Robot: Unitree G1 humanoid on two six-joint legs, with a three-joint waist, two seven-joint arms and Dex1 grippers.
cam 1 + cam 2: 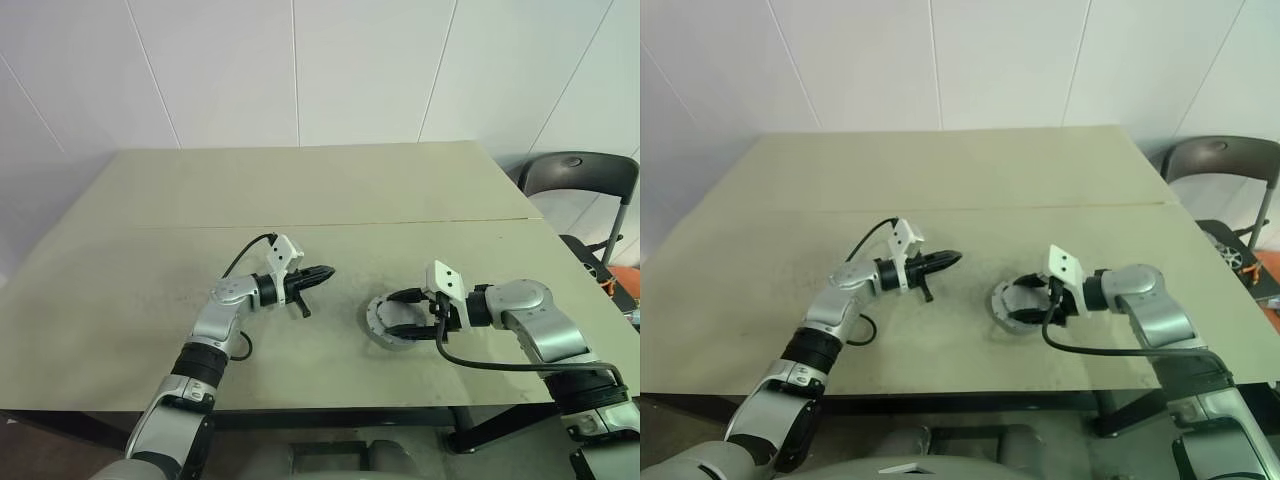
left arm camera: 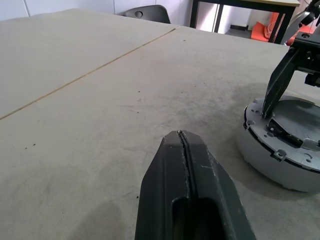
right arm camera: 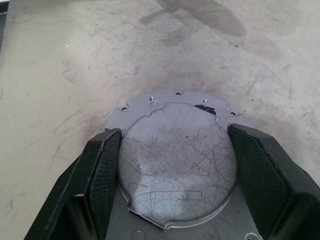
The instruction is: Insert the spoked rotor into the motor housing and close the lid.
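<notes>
Right hand (image 3: 172,165): fingers spread wide, one on each side of the raised round cover on top of the motor housing (image 1: 392,322). In the right wrist view both pads stand at the cover's edge; whether they press on it or merely bracket it cannot be told. The housing rests flat on the desk (image 1: 330,190), toward the near edge on the robot's right.

Motor housing: its top presents a scratched, silver-grey disc seated within a notched flange. No copper windings and no dark centre are exposed. The lid therefore appears to be on. Whether it is fully seated or locked cannot be confirmed; the left wrist view shows a dark strip at the rim facing that camera, which may be a gap or a fitting.

Spoked rotor: not identifiable as a loose part on the desk. Judgement: it is most likely already inside, under the lid, so insertion is probably complete and only closing, or checking the closure, is left.

Left hand (image 1: 320,272): fingers shut together, gripping nothing, held above the desk beside the housing on the robot's left and apart from it, pointing towards it.

Beyond: a dark chair (image 1: 580,175) stands off the far right corner.
</notes>
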